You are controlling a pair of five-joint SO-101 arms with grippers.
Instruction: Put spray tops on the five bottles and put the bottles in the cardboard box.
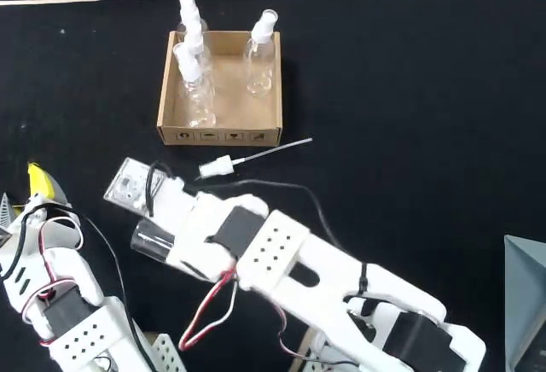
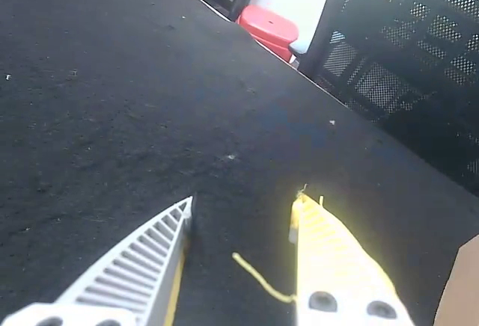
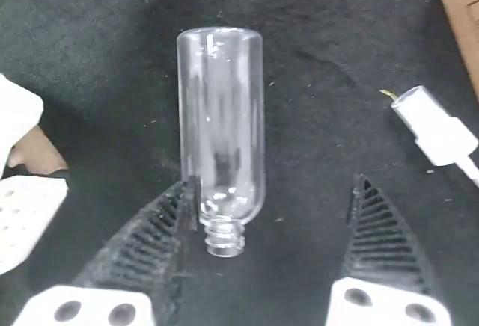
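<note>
A cardboard box (image 1: 220,129) at the back of the black table holds four clear bottles (image 1: 198,90) with white spray tops on. A loose spray top (image 1: 217,167) with its long tube lies just in front of the box, also seen as the spray top (image 3: 438,133) in the right wrist view. An uncapped clear bottle (image 3: 221,131) lies on its side, its neck pointing at my right gripper (image 3: 273,188). That gripper is open above the neck end, its black fingers not yet touching the glass. The same bottle (image 1: 152,240) peeks out beside the right arm. My left gripper (image 2: 239,214) is open over bare table at the front left.
The right arm (image 1: 299,261) stretches diagonally across the front of the table. The left arm's yellow finger (image 1: 43,183) sits at the front left edge. A grey object (image 1: 525,304) stands at the right edge. Red stools (image 2: 269,25) are beyond the table.
</note>
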